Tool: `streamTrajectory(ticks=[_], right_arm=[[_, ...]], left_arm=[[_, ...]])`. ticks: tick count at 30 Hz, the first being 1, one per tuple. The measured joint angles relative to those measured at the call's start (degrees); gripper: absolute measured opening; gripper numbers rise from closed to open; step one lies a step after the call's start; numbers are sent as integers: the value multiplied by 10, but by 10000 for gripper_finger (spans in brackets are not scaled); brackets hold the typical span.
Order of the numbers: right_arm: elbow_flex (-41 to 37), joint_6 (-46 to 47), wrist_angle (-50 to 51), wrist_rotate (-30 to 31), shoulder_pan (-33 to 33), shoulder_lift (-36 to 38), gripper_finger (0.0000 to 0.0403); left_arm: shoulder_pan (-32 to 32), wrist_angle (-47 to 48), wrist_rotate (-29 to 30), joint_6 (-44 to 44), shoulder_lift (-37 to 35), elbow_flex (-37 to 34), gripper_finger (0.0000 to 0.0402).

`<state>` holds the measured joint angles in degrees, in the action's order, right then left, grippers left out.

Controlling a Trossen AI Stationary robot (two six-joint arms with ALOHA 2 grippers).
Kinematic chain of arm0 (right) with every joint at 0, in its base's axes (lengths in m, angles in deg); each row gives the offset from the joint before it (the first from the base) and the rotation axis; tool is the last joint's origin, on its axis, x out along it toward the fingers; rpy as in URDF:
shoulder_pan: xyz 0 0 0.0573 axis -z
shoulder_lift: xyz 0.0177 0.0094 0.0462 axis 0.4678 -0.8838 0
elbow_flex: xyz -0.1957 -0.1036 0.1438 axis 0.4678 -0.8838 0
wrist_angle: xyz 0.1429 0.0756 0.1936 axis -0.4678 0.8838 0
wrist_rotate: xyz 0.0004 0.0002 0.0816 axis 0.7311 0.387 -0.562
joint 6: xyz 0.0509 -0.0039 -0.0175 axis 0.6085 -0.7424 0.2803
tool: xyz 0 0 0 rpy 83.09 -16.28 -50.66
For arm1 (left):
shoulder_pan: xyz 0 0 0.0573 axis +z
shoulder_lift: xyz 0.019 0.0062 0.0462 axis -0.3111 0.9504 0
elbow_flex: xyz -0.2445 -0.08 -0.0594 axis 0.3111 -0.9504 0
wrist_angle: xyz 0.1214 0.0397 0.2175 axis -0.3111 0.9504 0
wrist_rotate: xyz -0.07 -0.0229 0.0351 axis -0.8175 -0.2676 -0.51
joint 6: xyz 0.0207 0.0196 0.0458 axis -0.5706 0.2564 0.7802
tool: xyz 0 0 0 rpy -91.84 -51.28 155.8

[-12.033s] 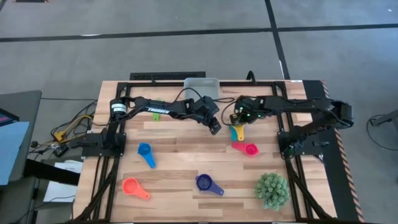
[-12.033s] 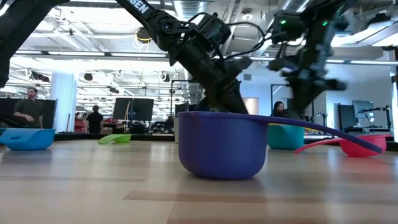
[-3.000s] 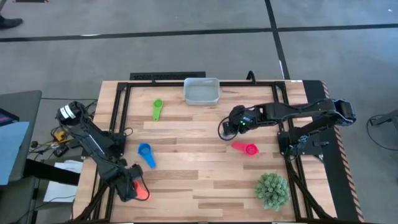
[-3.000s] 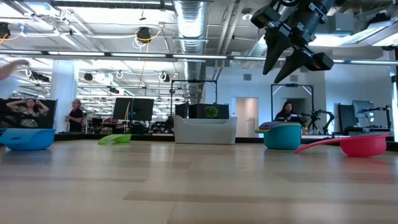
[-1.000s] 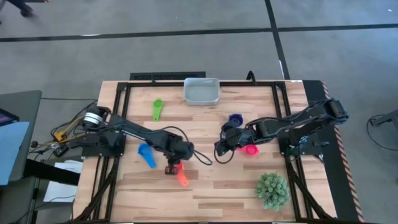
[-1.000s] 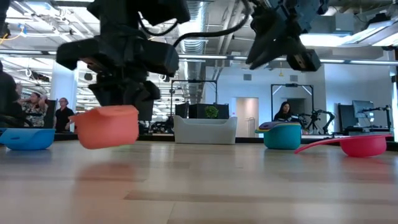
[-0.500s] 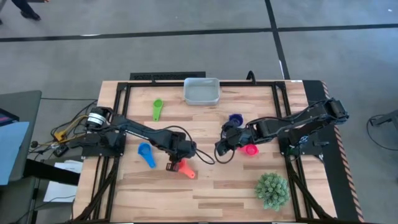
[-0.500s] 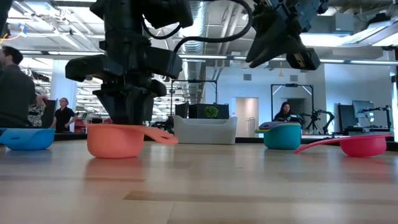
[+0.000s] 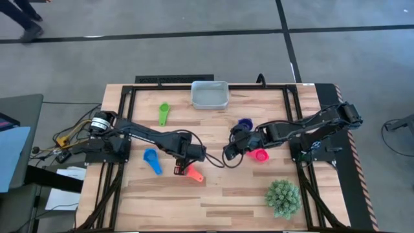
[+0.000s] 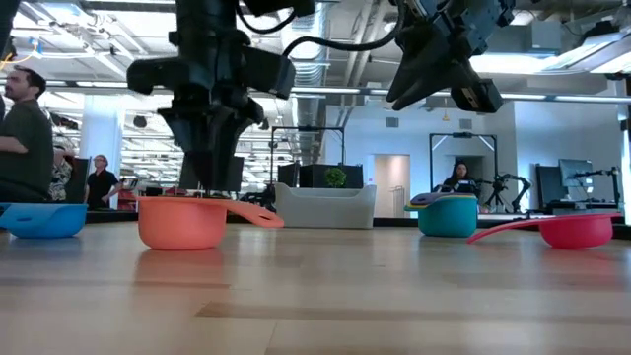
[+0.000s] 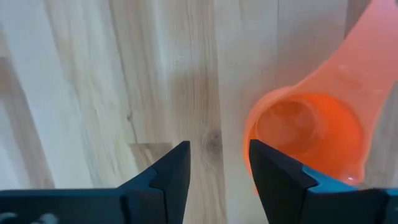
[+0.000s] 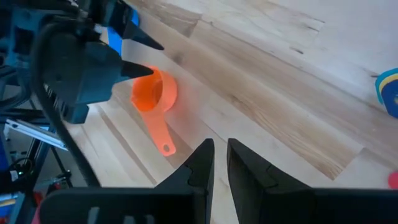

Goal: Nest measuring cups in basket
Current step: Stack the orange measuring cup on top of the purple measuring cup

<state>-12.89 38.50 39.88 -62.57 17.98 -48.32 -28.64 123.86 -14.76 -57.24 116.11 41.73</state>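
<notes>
The orange-red measuring cup (image 9: 192, 173) stands upright on its base near the table's middle (image 10: 187, 222). My left gripper (image 9: 184, 166) is open just above its rim, one finger over the bowl's edge (image 11: 217, 165). My right gripper (image 9: 228, 154) hangs above the table to the right of it, fingers a narrow gap apart with nothing between them (image 12: 219, 152). A purple cup (image 9: 244, 123) tops a teal stack (image 10: 449, 215). The pink cup (image 9: 259, 155), blue cup (image 9: 152, 160) and green cup (image 9: 163, 114) lie singly. The basket (image 9: 209, 95) stands at the far edge.
A round spiky green plant (image 9: 283, 197) stands near the right front corner. Black frame rails run along the table's left and right sides (image 9: 116, 155). Bare wood lies along the near edge (image 9: 213, 207). People stand in the room beyond the table (image 10: 20, 128).
My left gripper carried the orange-red cup, lifted and tilted, toward the table's middle and set it down upright on the table. It then opened, let go and rose a little above the rim. The cup now stands alone on its base.
</notes>
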Motion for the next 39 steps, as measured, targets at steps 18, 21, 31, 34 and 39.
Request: streamTrajectory(ticks=[18,21,31,34,39], right_arm=[[0,2,-5,-1,0,0,69],[0,5,-6,-1,0,0,69],[0,55,-43,3,-9,0,69],[0,77,-52,30,-26,0,69],[0,91,-47,58,-53,0,68]], left_arm=[[-8,-17,77,-227,-231,-124,154],[-33,-59,84,-308,-293,-194,154],[-167,-99,177,-573,-369,-314,154],[-184,-115,204,-645,-354,-325,154],[-183,-152,224,-683,-322,-325,154]])
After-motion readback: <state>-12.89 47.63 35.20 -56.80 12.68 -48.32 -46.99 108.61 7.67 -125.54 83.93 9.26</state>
